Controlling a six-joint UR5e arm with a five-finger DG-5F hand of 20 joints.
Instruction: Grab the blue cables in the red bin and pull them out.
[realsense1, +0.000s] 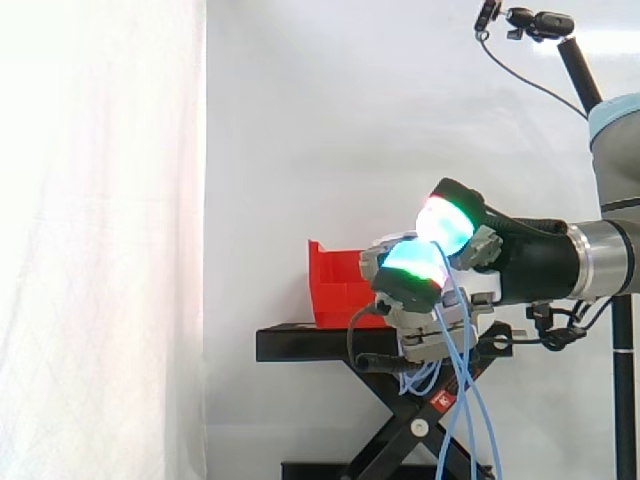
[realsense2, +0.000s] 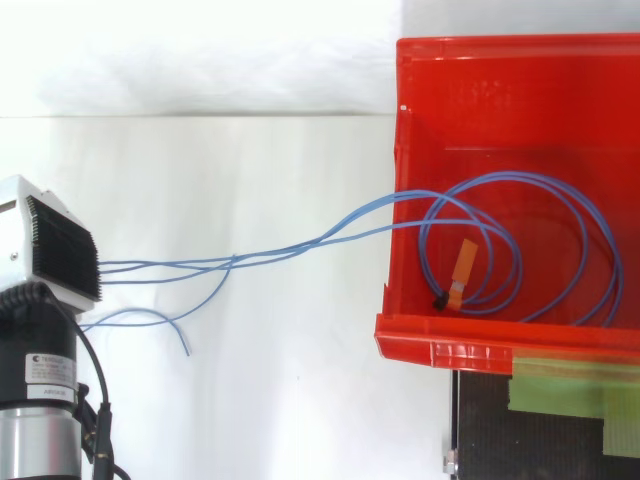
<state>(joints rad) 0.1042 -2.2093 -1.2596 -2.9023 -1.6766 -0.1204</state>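
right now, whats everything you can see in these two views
blue cables: several strands, blue, coiled in the bin, running out to the robot hand
red bin: one, red, on the stand
tag: one, orange, on a cable inside the bin
tape: two strips, green, by the bin's front edge
stand: one, black, under the bin
curtain: one, white, behind
robot hand: one, black with cyan-green glowing pads, curled round the cables beside the stand
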